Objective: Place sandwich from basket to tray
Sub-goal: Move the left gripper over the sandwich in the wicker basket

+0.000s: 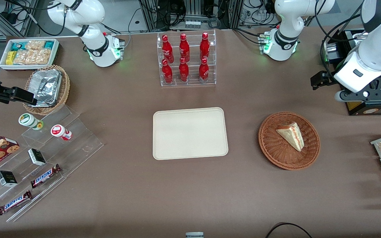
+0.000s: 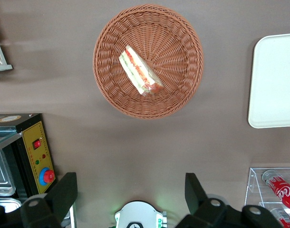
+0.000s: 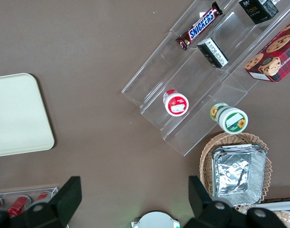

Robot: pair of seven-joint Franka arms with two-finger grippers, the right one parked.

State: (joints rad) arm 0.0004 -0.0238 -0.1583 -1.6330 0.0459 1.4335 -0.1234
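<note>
Reading the front view, I find the sandwich (image 1: 291, 135) lying in the reddish-brown wicker basket (image 1: 273, 147), slightly toward the basket's 2 o'clock rim, with its layered filling edge facing the working arm's end of the bench (image 1: 127, 191). The basket stands beside the cream tray (image 1: 190, 133), at the tray's 3 o'clock, apart from it with bare bench between. Nothing lies on the tray.

My left end effector (image 2: 130, 190) hangs high above the bench, nearer to the arm bases than the basket is. Its two fingers (image 2: 64, 192) stand wide apart, holding nothing. In the left wrist view the whole basket (image 2: 111, 85) and sandwich (image 2: 139, 71) show between the spread fingers, clear of them, with a corner of the tray (image 2: 273, 80) to one side.

A clear rack of red cola bottles (image 1: 186, 58) stands at the tray's 12 o'clock, farther from the front camera. Toward the parked arm's end lie a tan wicker basket with foil trays (image 1: 46, 88), a white bin of snack packets (image 1: 29, 53) and a stepped clear display with Snickers bars (image 1: 45, 176). A black control box (image 2: 33, 154) with a red button sits near the working arm.
</note>
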